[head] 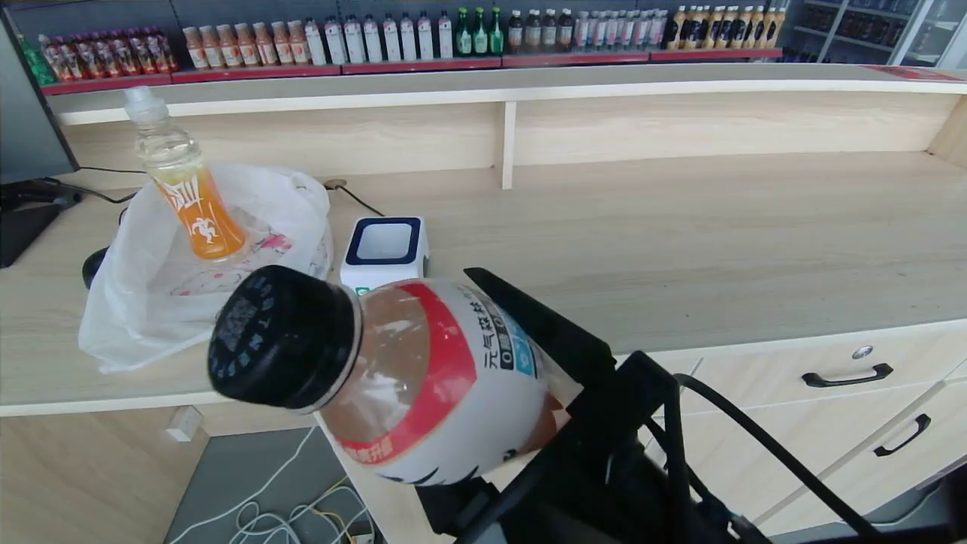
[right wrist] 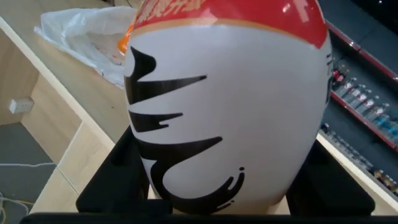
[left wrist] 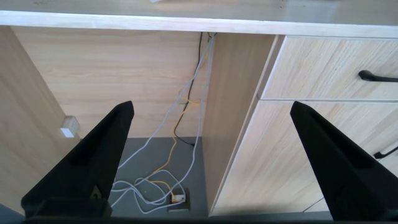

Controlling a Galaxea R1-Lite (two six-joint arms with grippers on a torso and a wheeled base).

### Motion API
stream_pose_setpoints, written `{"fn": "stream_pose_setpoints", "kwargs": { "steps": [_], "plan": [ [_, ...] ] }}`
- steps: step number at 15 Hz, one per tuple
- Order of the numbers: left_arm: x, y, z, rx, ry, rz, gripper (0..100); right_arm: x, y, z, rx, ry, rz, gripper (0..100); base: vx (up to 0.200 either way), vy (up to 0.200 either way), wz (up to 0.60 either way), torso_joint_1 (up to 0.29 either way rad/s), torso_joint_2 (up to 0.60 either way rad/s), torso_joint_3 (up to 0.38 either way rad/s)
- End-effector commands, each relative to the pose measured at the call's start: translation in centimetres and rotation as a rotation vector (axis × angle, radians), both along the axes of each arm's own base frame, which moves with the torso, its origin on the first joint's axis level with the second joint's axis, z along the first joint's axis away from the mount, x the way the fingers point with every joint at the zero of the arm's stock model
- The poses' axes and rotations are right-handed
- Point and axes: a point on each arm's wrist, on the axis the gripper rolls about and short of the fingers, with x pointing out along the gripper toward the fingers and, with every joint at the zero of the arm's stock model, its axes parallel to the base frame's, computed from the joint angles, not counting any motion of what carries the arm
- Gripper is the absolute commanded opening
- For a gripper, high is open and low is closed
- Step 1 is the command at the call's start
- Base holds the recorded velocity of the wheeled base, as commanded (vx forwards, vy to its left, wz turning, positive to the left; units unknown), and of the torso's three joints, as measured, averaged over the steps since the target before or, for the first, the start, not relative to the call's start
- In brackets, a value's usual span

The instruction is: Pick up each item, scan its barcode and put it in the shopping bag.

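Right gripper [right wrist: 224, 193] clamps the black-capped bottle [head: 393, 370], tilted above the wooden counter [head: 680, 242] edge, near the scanner [head: 384, 249]. Left gripper [left wrist: 211, 109] hangs spread in front of the counter. Drink shelves [head: 483, 34] line the back. An orange bottle [head: 189, 189] stands in the shopping bag [head: 143, 302]

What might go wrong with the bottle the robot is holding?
1. The bottle is tilted, held only at its lower end by the jaws, so it might slip.
2. The orange bottle stands upright in the bag; dropping this one in might topple it.
3. The scanner sits right beside the bag and might get bumped.
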Motion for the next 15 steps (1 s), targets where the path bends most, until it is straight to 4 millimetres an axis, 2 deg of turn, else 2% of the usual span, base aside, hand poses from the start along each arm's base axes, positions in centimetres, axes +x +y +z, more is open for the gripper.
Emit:
{"fn": "stream_pose_setpoints", "kwargs": {
  "steps": [1,8,15],
  "plan": [
    [0.0,0.0,0.0,0.000,0.000,0.000,100,0.0,0.1,0.0,-0.051,-0.056,-0.002,0,0.000,0.000,0.00,0.000,0.00,0.000],
    [0.0,0.0,0.0,0.000,0.000,0.000,100,0.1,1.2,0.0,-0.241,-0.273,-0.037,0,0.000,0.000,0.00,0.000,0.00,0.000],
    [0.0,0.0,0.0,0.000,0.000,0.000,100,0.2,1.2,0.0,-0.313,-0.336,-0.072,0,0.000,0.000,0.00,0.000,0.00,0.000]
  ]
}}
